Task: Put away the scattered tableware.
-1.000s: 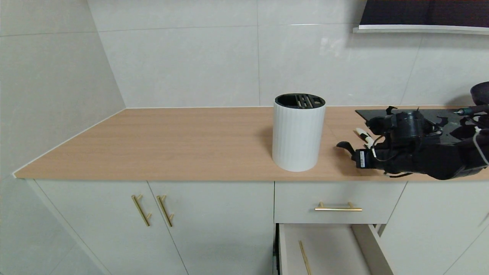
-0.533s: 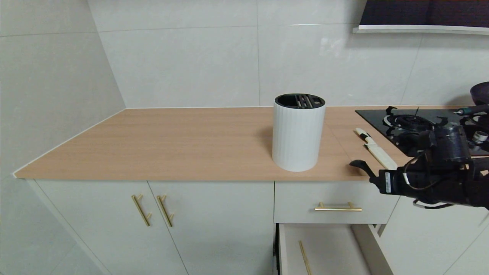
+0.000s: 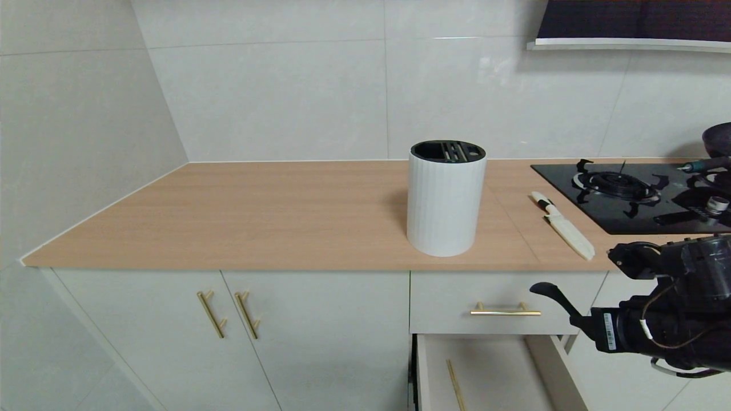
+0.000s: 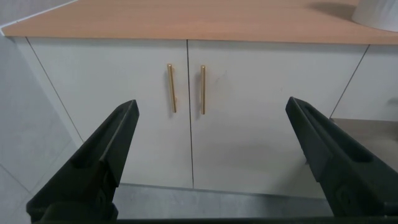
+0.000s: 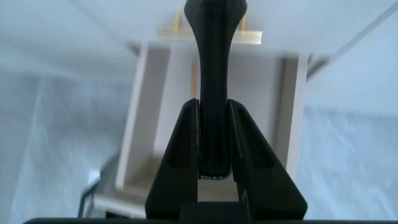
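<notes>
My right gripper (image 3: pixel 579 325) hangs in front of the cabinet, below the counter edge and above the open drawer (image 3: pixel 542 365). It is shut on a black utensil (image 3: pixel 549 292) whose curved end sticks out to the left. In the right wrist view the black utensil (image 5: pixel 214 56) runs out between the fingers (image 5: pixel 180 143), over the drawer (image 5: pixel 140 124). A white-handled knife (image 3: pixel 562 226) lies on the counter, to the right of a white ribbed holder (image 3: pixel 442 211) with a black slotted top. My left gripper (image 4: pixel 211 109) is open, facing the cabinet doors.
A black gas hob (image 3: pixel 628 191) takes up the counter's right end. A thin gold stick (image 3: pixel 455 385) lies in the drawer. A shut drawer with a gold handle (image 3: pixel 505 311) sits above the open one. The two-door cabinet (image 4: pixel 186 112) is shut.
My right arm has come down from counter height and back toward the front, carrying the black utensil to a spot over the open drawer. The knife and the hob now show in full.
</notes>
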### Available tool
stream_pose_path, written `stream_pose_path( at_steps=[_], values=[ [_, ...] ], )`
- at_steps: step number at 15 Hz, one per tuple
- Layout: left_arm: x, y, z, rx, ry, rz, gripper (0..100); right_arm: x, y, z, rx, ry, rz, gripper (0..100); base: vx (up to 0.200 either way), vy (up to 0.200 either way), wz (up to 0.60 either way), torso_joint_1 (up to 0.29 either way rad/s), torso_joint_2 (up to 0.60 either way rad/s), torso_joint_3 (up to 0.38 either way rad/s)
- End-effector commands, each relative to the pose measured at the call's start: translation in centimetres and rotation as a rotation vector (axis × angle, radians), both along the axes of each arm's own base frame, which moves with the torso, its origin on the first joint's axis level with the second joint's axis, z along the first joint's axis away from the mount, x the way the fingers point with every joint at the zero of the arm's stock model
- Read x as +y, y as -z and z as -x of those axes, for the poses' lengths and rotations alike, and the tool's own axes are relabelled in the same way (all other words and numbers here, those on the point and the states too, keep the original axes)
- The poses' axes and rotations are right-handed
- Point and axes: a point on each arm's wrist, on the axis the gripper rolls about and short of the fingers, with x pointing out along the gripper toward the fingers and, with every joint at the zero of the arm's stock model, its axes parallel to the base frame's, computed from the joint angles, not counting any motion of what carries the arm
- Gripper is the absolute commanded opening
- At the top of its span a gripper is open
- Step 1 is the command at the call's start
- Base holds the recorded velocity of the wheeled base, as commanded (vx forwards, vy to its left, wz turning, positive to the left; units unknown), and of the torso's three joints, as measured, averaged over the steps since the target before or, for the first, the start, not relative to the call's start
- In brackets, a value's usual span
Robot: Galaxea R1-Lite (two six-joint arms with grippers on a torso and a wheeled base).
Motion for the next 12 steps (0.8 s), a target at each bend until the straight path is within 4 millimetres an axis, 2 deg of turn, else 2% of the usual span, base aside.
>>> stream_pose_path(
  at_steps=[1, 12],
  values=[
    [0.0, 0.0, 0.0, 0.002, -0.001, 0.001, 100, 0.2, 0.8, 0.2, 0.033, -0.014, 0.012, 0, 0.000, 0.000, 0.00, 0.000, 0.00, 0.000],
    [0.0, 0.0, 0.0, 0.000, -0.001, 0.001, 100, 0.6, 4.1, -1.2, 0.134, -0.012, 0.046, 0, 0.000, 0.000, 0.00, -0.006, 0.01, 0.008]
  ],
)
